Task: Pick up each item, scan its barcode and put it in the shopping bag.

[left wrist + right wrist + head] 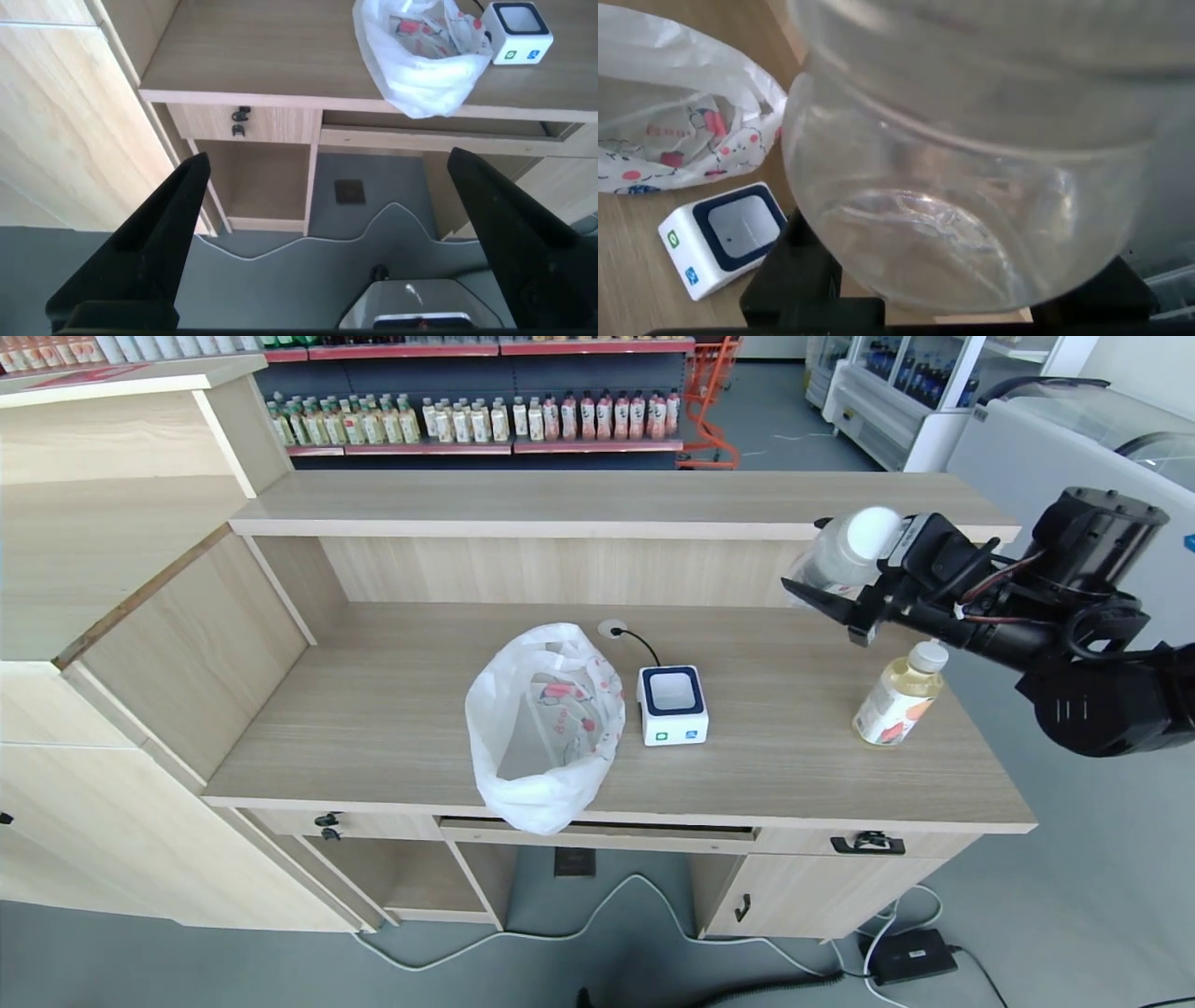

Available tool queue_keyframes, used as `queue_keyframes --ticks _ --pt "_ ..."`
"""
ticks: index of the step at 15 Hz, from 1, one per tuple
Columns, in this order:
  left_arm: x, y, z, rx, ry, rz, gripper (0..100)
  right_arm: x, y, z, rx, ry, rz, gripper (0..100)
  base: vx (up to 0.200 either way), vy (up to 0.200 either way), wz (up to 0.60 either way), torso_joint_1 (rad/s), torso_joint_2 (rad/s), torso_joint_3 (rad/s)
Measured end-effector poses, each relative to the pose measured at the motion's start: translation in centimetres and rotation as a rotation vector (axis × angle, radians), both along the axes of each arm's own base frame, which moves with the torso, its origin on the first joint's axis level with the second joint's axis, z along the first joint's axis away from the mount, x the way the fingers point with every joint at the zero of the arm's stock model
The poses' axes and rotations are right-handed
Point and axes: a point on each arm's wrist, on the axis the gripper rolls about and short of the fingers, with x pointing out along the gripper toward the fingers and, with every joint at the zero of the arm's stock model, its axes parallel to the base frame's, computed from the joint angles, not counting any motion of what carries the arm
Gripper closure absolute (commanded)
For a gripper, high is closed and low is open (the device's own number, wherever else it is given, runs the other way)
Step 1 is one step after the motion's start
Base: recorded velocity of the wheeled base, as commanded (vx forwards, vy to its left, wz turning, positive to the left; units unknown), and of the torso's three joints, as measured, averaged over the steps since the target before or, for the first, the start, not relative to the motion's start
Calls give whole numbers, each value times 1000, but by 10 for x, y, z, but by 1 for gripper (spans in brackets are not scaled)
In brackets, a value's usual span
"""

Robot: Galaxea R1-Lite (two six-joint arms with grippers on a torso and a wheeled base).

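Hanging in right gripper (829, 590) — clear, white-capped bottle (837, 560)

Bright, even, diffuse light across the desk (373, 728); only faint, soft-edged shadows beside the shopping bag (523, 784) and scanner (672, 705). Mild wide-angle bowing toward head-view edges. In right wrist view, clear bottle (971, 187) close to lens: out of focus, pale glare along its wall.
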Motion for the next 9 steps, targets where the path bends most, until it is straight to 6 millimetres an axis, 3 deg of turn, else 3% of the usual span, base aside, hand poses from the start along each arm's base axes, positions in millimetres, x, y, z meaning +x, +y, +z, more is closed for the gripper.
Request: queue_keyframes --ticks 3,9 --pt "0 0 0 -1 0 0 0 8 7 -5 2 -25 19 100 0 200 0 9 4 -7" --pt "0 0 0 -3 -1 2 0 34 6 -21 89 67 -20 100 0 0 0 0 0 0"
